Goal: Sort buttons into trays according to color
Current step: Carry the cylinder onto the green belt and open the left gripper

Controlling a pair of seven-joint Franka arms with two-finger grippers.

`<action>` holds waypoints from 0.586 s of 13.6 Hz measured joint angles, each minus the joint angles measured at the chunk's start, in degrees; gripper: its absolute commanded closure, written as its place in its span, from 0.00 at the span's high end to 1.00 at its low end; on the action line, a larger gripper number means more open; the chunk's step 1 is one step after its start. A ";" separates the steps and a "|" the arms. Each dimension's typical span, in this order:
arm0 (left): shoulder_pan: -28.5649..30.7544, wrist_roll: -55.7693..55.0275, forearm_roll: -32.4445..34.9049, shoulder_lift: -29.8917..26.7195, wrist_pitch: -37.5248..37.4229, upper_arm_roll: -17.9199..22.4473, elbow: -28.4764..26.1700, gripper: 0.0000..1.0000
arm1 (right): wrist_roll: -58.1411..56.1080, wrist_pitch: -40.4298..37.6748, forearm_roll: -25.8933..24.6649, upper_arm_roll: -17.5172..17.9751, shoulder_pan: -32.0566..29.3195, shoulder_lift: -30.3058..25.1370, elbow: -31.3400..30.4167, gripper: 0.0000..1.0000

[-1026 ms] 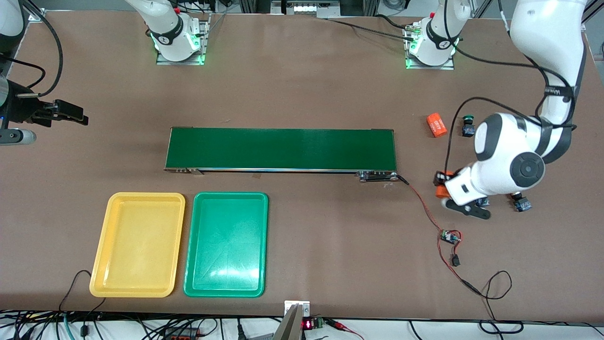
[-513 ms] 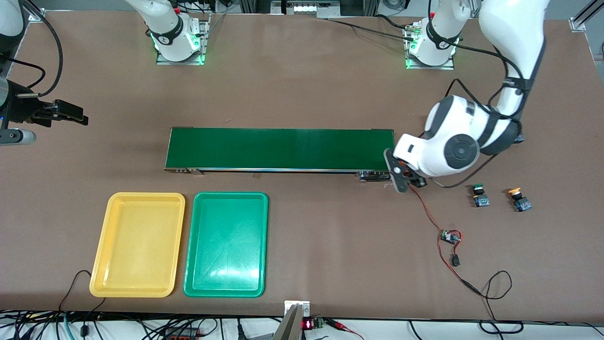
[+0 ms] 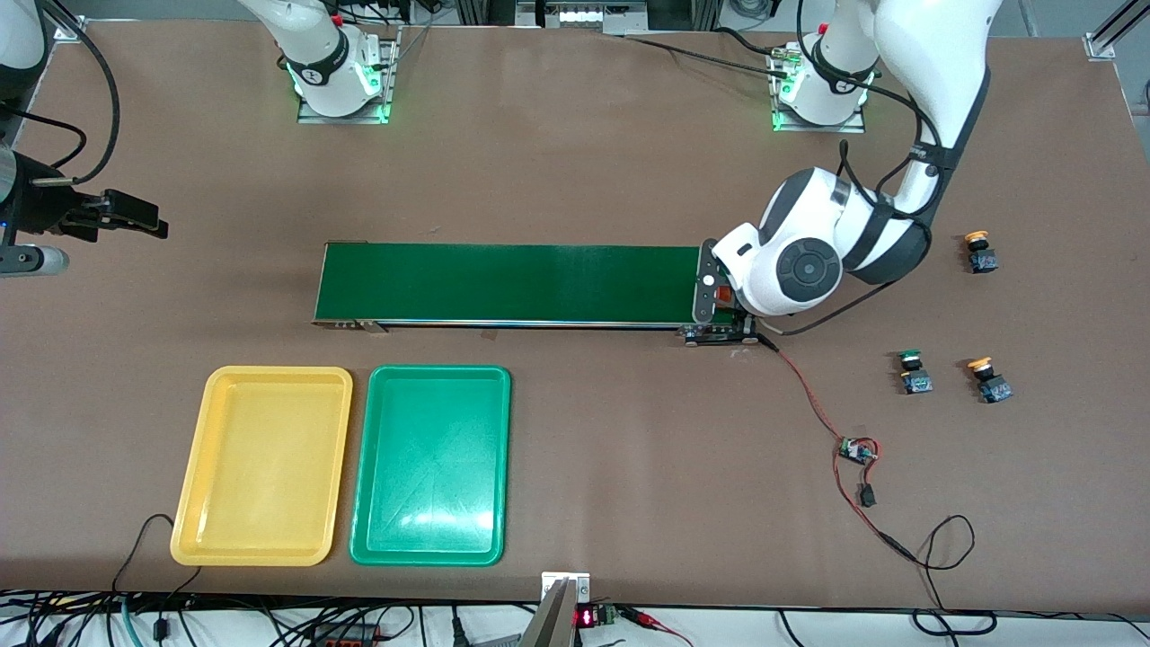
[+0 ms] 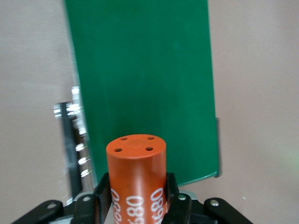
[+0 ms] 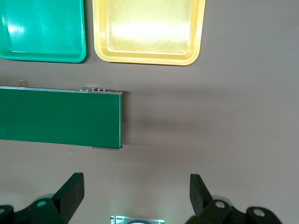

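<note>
My left gripper (image 3: 710, 293) is shut on an orange cylinder with white print (image 4: 136, 168) and holds it over the end of the dark-green conveyor belt (image 3: 530, 283) at the left arm's end of the table. Three buttons lie on the table past that end: a green-capped one (image 3: 913, 370), a yellow-capped one (image 3: 986, 377) beside it, and another yellow-capped one (image 3: 979, 252) farther from the front camera. The fourth button is hidden. The yellow tray (image 3: 269, 372) and green tray (image 3: 440, 371) sit side by side, nearer the camera than the belt, both empty. My right gripper (image 3: 144, 221) waits open at the right arm's end.
A red wire runs from the belt's motor end to a small circuit board (image 3: 858, 449) and loops on the table nearer the camera. The right wrist view shows the belt's other end (image 5: 60, 116) and both trays' rims (image 5: 149, 60).
My left arm has swung from beside the buttons to the belt's end, carrying the orange cylinder. The buttons it covered now show. The right arm has not moved.
</note>
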 measured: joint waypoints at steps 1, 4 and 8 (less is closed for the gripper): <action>-0.01 0.01 0.00 0.00 0.67 -0.41 -1.33 0.01 | 0.00 0.00 0.00 0.00 0.00 0.00 0.00 1.00; -0.07 0.01 0.01 -0.10 2.28 -1.26 -3.21 0.89 | 0.00 0.00 0.00 0.00 0.00 0.00 0.00 1.00; -0.10 0.01 0.00 -0.85 3.12 -1.99 -3.21 1.00 | 0.00 0.00 0.00 0.00 0.00 0.00 0.00 1.00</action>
